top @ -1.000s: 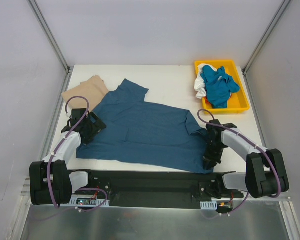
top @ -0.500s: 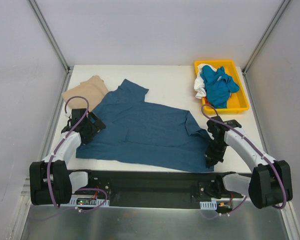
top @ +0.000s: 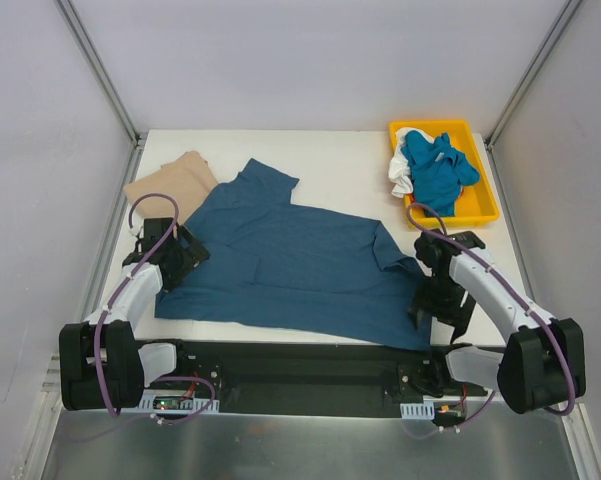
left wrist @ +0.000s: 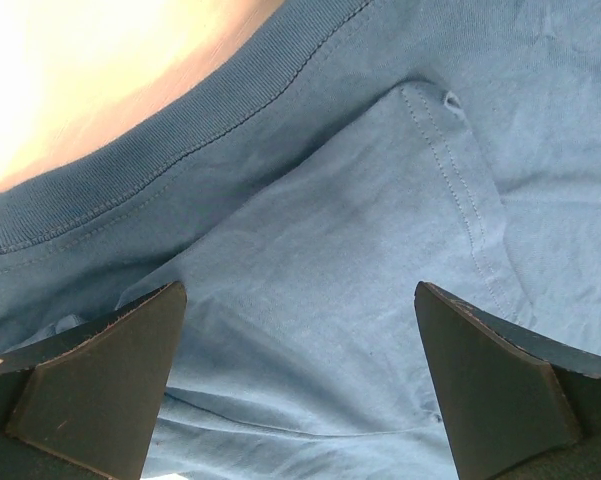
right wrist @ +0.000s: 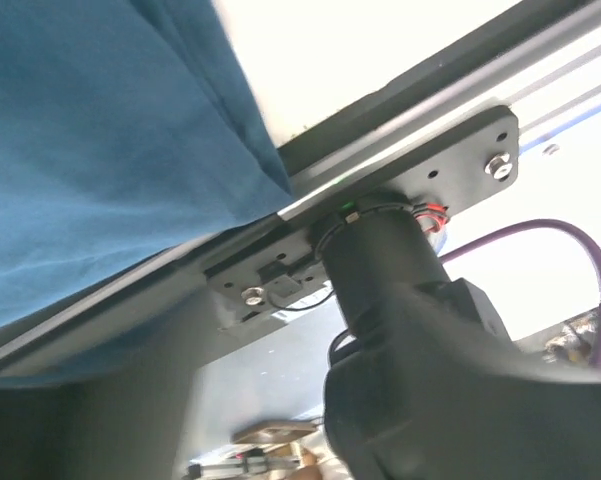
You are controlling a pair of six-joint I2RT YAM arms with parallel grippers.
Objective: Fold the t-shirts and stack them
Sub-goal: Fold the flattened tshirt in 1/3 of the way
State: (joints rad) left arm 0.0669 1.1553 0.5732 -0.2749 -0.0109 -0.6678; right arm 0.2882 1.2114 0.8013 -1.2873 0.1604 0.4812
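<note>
The large dark teal-blue t-shirt (top: 290,265) lies spread flat across the middle of the table. A tan-beige t-shirt (top: 170,180) lies partly under its far left corner. My left gripper (top: 178,256) hovers over the teal shirt's left edge near the collar; its jaws stand wide open over the cloth (left wrist: 310,230) with nothing between them (left wrist: 300,300). My right gripper (top: 438,306) is at the shirt's near right corner, fingers apart. In the right wrist view that corner (right wrist: 100,130) lies loose on the table edge.
A yellow tray (top: 485,205) at the back right holds a bright blue t-shirt (top: 435,170) and a white one (top: 400,175). The black mounting rail (top: 310,365) runs along the table's near edge. Grey walls stand close on both sides.
My right gripper has slid right along the shirt's near right corner and opened, letting the cloth go. The left arm has stayed put.
</note>
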